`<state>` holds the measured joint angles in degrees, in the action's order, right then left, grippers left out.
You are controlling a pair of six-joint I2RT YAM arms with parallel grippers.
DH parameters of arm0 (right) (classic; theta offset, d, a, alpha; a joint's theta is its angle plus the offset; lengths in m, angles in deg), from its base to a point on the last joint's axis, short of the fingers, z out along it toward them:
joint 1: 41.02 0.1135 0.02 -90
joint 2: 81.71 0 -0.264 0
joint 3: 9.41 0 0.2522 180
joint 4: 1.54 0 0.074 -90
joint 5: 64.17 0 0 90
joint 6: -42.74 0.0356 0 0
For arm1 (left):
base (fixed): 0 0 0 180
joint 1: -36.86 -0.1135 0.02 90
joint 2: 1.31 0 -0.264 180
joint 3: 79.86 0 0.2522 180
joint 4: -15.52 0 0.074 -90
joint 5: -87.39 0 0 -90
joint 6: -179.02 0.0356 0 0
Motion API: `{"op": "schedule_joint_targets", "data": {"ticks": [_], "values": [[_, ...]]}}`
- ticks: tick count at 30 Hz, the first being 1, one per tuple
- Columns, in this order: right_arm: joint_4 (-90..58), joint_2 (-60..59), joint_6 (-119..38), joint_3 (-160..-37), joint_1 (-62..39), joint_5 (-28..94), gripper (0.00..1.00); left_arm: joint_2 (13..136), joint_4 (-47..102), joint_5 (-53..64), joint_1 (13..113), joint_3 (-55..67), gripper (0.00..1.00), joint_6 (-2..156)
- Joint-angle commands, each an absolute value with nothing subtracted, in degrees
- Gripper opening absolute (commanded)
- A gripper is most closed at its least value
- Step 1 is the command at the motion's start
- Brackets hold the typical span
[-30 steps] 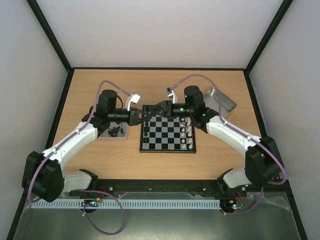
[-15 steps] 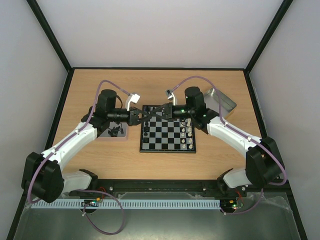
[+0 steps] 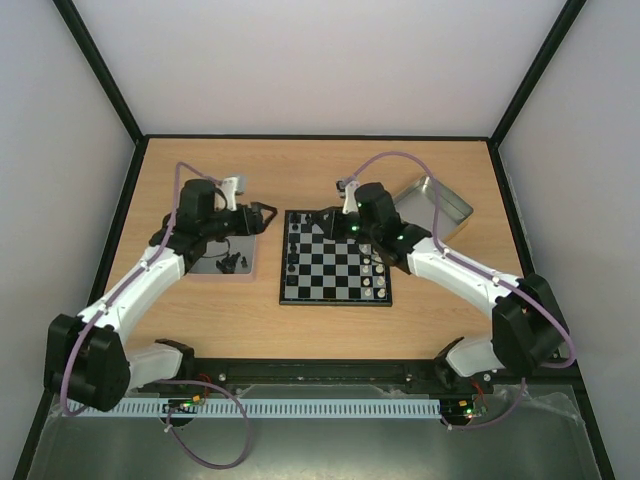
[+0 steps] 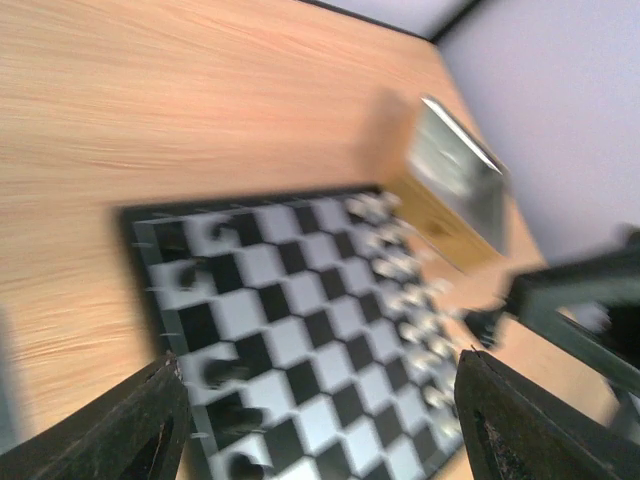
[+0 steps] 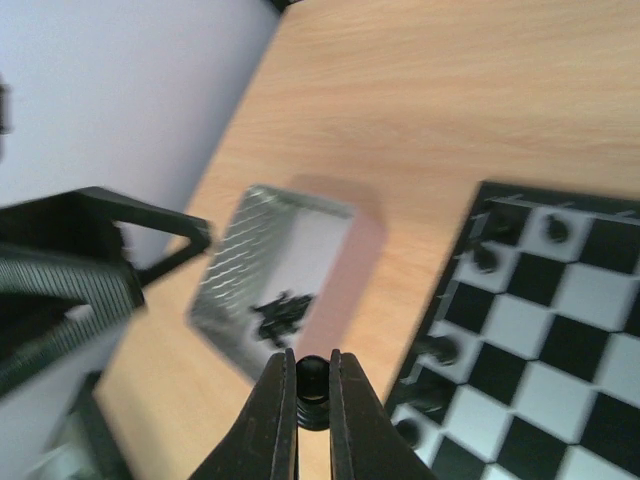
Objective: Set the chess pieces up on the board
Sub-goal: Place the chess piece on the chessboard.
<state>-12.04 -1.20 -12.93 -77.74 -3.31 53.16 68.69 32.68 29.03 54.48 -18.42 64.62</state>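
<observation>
My right gripper (image 5: 312, 358) was closed tight on one small black piece (image 5: 312, 380), pinched between the two fingertips, with its round top showing in the narrow gap. It hung by the far left corner of the board (image 3: 335, 300). In the wrist view the piece showed against the bare wood of the table (image 3: 330, 170), between the board's edge and the left tray (image 5: 250, 255). How high it was off the surface I could not tell.

My left gripper (image 3: 260, 216) was spread wide with nothing between its fingers (image 4: 130, 430). It hovered over the far right corner of the left tray, apart from the board. That tray lay on the table just left of the board, with a small heap of black pieces (image 3: 232, 262) lying in it.

The board sat in the middle of the table, between my two arms. Several black pieces (image 3: 291, 262) stood along its left side, and pale pieces (image 3: 373, 270) filled its right side. The left wrist view was blurred, so I could not count them there. The right tray (image 3: 440, 200) lay tilted off the board's far right corner.
</observation>
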Motion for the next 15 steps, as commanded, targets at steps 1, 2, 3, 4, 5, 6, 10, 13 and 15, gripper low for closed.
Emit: {"op": "schedule_joint_targets", "data": {"ticks": [1, 2, 3, 4, 5, 6, 10, 13, 15], "values": [[-14.66, 0.50, -22.35, -78.95, 1.37, 31.18, 0.02, 63.87, 36.35, 9.19, 52.44, -20.37, 0.75, 60.03], [-14.56, 1.49, -23.18, -79.21, 2.21, 29.21, 0.02, 63.10, 36.61, 7.02, 52.36, -20.74, 0.75, 59.47], [-14.44, 2.64, -23.92, -79.59, 3.05, 27.60, 0.02, 62.40, 36.81, 5.47, 52.22, -21.23, 0.75, 59.00], [-14.50, 4.03, -24.49, -80.21, 3.77, 26.19, 0.02, 61.81, 36.98, 4.37, 52.15, -21.66, 0.75, 58.56], [-14.47, 5.43, -24.98, -80.91, 4.36, 25.00, 0.02, 61.20, 37.11, 3.87, 52.03, -21.87, 0.75, 58.35], [-14.24, 7.02, -25.49, -81.44, 4.88, 24.16, 0.02, 60.92, 37.17, 3.55, 51.98, -22.09, 0.75, 58.21], [-13.24, 13.44, -26.55, -84.74, 6.21, 23.64, 0.02, 61.51, 37.83, 3.18, 51.89, -22.40, 0.75, 57.92], [-11.93, 17.94, -26.53, -86.76, 6.43, 24.51, 0.02, 62.72, 38.21, 3.98, 51.81, -22.40, 0.75, 57.76], [-11.71, 20.21, -26.37, -87.84, 6.44, 24.56, 0.02, 63.37, 38.06, 4.68, 51.71, -22.47, 0.75, 57.77]]}}
